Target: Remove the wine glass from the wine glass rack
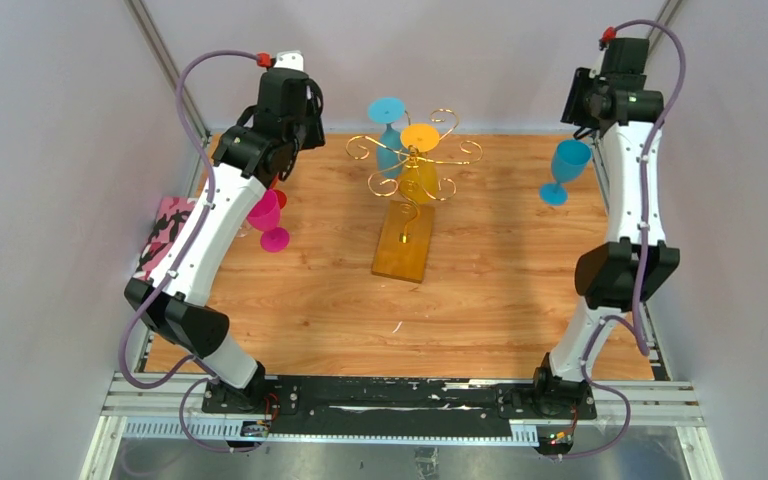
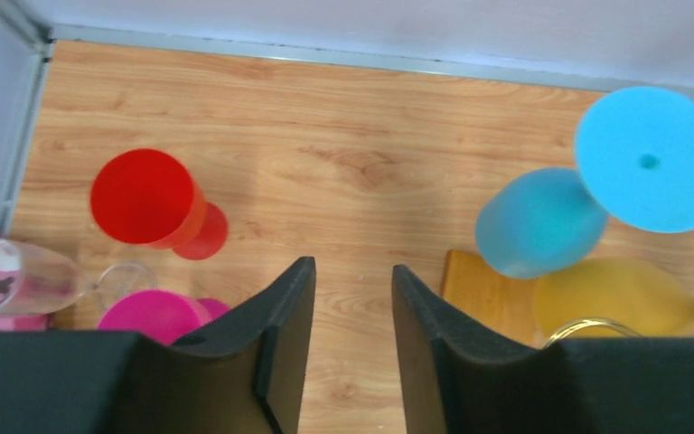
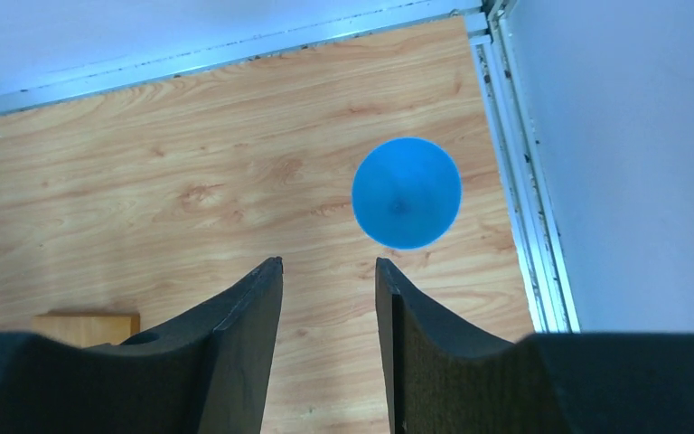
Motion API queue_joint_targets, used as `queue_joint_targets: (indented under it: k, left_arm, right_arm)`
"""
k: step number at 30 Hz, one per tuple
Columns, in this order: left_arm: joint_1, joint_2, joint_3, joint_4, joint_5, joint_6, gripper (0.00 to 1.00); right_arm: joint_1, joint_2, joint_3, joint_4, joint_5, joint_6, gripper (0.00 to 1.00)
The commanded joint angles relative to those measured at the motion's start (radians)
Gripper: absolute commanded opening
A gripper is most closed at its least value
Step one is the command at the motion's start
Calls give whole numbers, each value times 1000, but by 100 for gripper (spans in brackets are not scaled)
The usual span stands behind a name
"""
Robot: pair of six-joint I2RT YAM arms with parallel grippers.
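The wine glass rack is a gold wire stand on an amber base at mid-table. Two glasses hang upside down on it: a light blue wine glass and a yellow wine glass. In the left wrist view the blue glass and the yellow glass hang to the right over the base. My left gripper is open and empty, up left of the rack. My right gripper is open and empty, high at the far right.
A blue glass stands upright near the right edge, below my right gripper. A pink glass, a red glass and a clear glass stand at the left. A pink patterned item lies at the left edge.
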Motion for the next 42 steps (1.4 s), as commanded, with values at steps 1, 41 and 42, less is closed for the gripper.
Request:
queue_joint_targets:
  k: [1, 41, 42]
  left_arm:
    - [47, -43, -19, 182, 181, -35, 45]
    - [229, 271, -321, 1080, 1079, -969, 30]
    - [225, 273, -319, 1079, 1080, -968, 30]
  right_arm:
    - [9, -135, -97, -1, 55, 4, 47]
    - [50, -681, -548, 337, -172, 128, 49]
    - [50, -685, -552, 339, -170, 127, 49]
